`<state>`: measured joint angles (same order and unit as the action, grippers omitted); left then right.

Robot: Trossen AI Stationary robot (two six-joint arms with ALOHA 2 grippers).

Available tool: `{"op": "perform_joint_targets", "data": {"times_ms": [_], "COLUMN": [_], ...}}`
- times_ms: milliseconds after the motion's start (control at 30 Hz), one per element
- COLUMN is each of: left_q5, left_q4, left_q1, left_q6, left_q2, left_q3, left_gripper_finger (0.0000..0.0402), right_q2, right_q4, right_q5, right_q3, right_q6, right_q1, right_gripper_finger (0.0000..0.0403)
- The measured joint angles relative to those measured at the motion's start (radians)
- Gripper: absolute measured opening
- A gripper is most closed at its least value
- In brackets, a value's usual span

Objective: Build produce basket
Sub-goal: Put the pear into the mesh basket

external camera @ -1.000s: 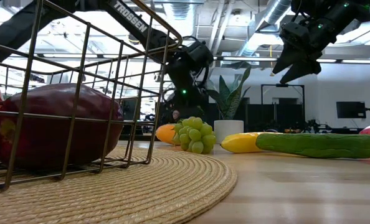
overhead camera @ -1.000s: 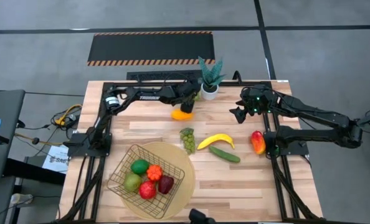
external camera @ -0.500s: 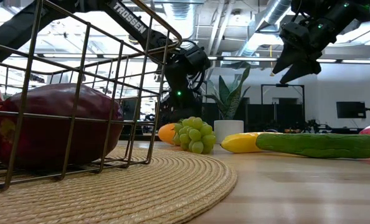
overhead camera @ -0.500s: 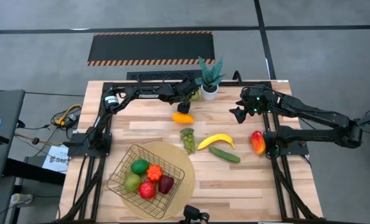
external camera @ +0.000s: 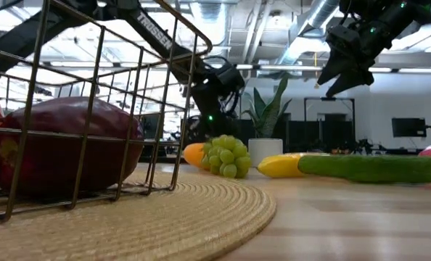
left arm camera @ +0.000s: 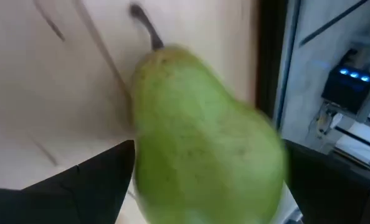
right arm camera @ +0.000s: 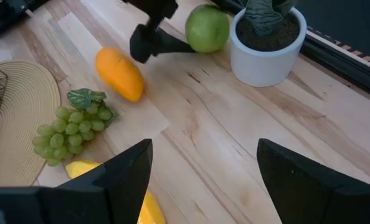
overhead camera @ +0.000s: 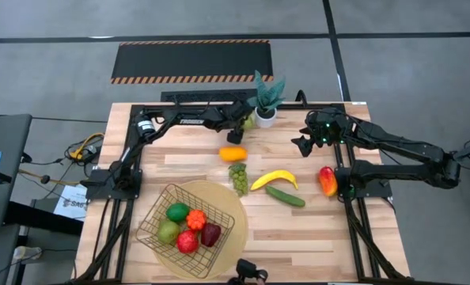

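Wooden table (overhead camera: 314,237). Round woven mat (overhead camera: 233,207) near its front-left corner, bearing the golden wire basket (overhead camera: 152,218), which holds 5 pieces of produce. Left gripper (right arm camera: 166,38) at the table's back, beside the potted plant (overhead camera: 267,99), its 2 fingers spread wide on either side of a green pear (left arm camera: 203,149); whether they touch it cannot be told. Right gripper (overhead camera: 305,144) raised above the back-right area, jaws wide apart and empty. Loose elsewhere on the table: cucumber (overhead camera: 286,196), banana (overhead camera: 274,180), mango (overhead camera: 327,180), grapes (overhead camera: 239,177), orange fruit (overhead camera: 233,153).
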<state>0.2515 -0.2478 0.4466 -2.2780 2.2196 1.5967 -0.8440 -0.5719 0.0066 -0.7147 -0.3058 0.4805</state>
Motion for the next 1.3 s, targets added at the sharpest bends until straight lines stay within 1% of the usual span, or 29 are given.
{"op": "perform_joint_targets", "data": {"times_ms": [100,200,500,633,800,1033,1133,1300], "left_q5": [0.016,0.001,-0.003,-0.003,-0.005,0.017,0.027,0.049], "left_q4": [0.015,0.026,0.056,0.065,0.077,0.066,0.031,-0.074], "left_q1": [-0.008,-0.009,-0.022,-0.032,-0.049,-0.068,-0.076,-0.099], "left_q6": [-0.013,-0.012,-0.012,-0.011,-0.005,0.042,0.068,0.146], "left_q2": [0.018,0.017,0.017,0.017,0.008,-0.054,-0.094,-0.172], "left_q3": [0.004,0.006,0.006,0.006,0.006,0.006,0.006,0.006], "left_gripper_finger": [0.0365,0.0356,0.0303,0.0288,0.0292,0.0292,0.0292,0.0292], "right_q2": [0.0,0.0,0.0,0.0,0.0,0.0,0.0,0.0], "right_q4": [0.003,0.003,0.004,0.004,0.003,0.004,0.004,0.004], "right_q5": [0.002,0.002,0.003,0.003,0.002,0.002,0.002,0.002], "right_q3": [0.0,0.0,0.0,0.0,0.0,0.0,0.0,0.0], "right_q6": [-0.001,-0.002,-0.002,-0.002,-0.001,0.0,0.001,0.001], "right_q1": [-0.001,0.0,0.0,0.0,0.0,0.0,0.0,0.0], "right_gripper_finger": [0.0311,0.0311,0.0311,0.0311,0.0311,0.0311,0.0311,0.0311]}}
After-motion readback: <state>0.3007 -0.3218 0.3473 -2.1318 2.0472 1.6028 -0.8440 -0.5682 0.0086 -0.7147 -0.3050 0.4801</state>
